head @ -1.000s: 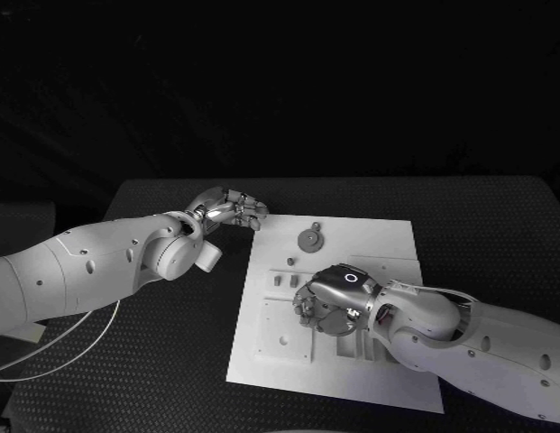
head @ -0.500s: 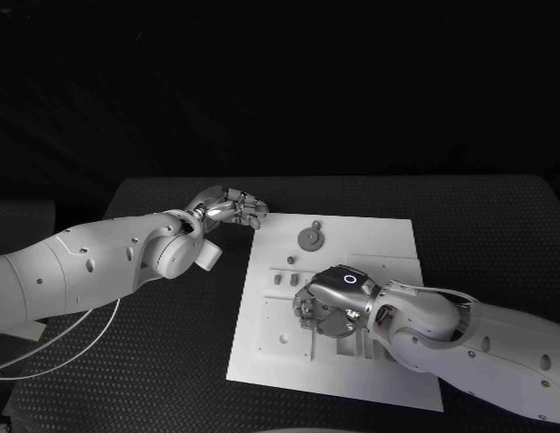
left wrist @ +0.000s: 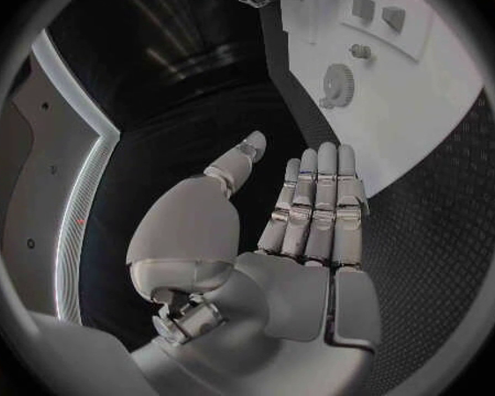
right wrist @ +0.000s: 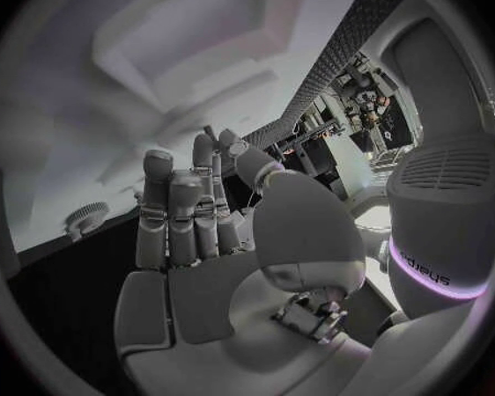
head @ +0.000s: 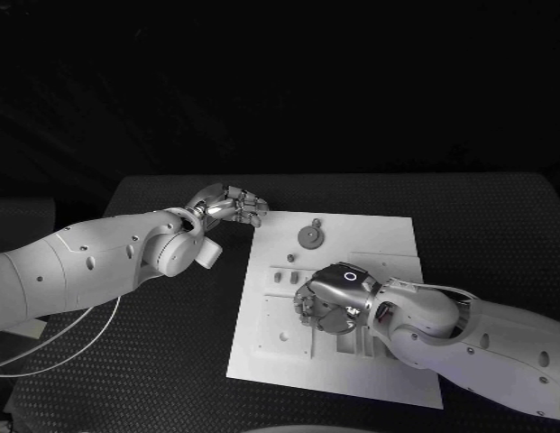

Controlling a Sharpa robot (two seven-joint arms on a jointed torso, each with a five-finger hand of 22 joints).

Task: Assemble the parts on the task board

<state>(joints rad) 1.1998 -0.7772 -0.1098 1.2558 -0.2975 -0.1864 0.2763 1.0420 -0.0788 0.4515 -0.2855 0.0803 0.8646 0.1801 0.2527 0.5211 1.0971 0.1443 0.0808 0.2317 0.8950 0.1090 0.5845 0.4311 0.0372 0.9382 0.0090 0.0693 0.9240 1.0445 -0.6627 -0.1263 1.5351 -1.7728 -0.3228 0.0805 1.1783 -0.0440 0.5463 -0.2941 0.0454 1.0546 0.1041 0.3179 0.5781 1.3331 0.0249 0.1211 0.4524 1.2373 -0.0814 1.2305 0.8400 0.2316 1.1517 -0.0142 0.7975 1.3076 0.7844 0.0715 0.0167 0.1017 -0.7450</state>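
The white task board (head: pixel 390 239) lies in the middle of the table. A grey gear (head: pixel 309 236) sits near its far edge, and small parts (head: pixel 281 280) stand in its left half. My right hand (head: pixel 332 302) hovers palm down over the board's middle, its fingers (right wrist: pixel 180 207) curled and pinching a small part. My left hand (head: pixel 228 206) is off the board's far left corner. Its fingers (left wrist: pixel 319 202) lie straight and together with the thumb apart, and it is empty. The left wrist view has the gear (left wrist: pixel 336 85) and the board (left wrist: pixel 435 97) beyond the fingertips.
The black dimpled table (head: pixel 488 216) surrounds the board. A white cable (head: pixel 59 347) runs over the table's left side under my left arm (head: pixel 85 266). My own body (right wrist: pixel 446 202) stands close beside the right hand in the right wrist view.
My right hand has crept slightly leftward over the board's middle. The left hand has barely moved.
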